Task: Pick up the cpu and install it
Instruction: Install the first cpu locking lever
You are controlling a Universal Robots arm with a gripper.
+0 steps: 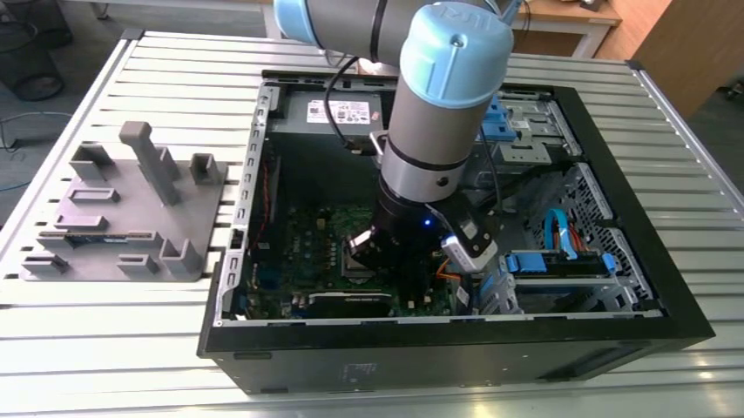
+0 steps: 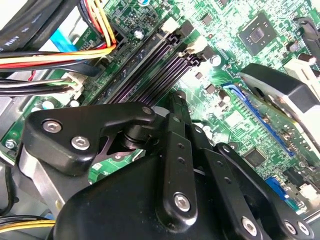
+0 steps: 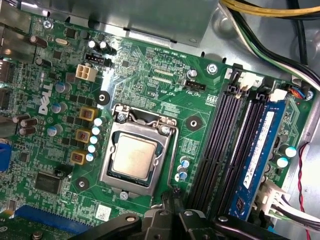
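Note:
The cpu (image 3: 134, 156) lies flat in its socket on the green motherboard (image 3: 150, 80), its silver-grey top showing inside the hollow silver metal frame (image 3: 111, 165). My gripper (image 3: 173, 193) hovers just off one corner of that frame, between the socket and the dark memory slots (image 3: 220, 145). Its fingertips are pressed together with nothing between them. In the second wrist view the gripper (image 2: 176, 100) hangs over the board next to the memory slots (image 2: 155, 65). In the exterior view the arm (image 1: 442, 131) reaches down into the open computer case (image 1: 465, 335).
A blue memory stick (image 3: 256, 155) sits in one slot. Bundled cables (image 3: 270, 20) run along the case wall, and more cables (image 2: 60, 55) lie close by. A black graphics card (image 2: 280, 90) stands nearby. A grey parts fixture (image 1: 117, 218) rests on the slatted table at the exterior view's left.

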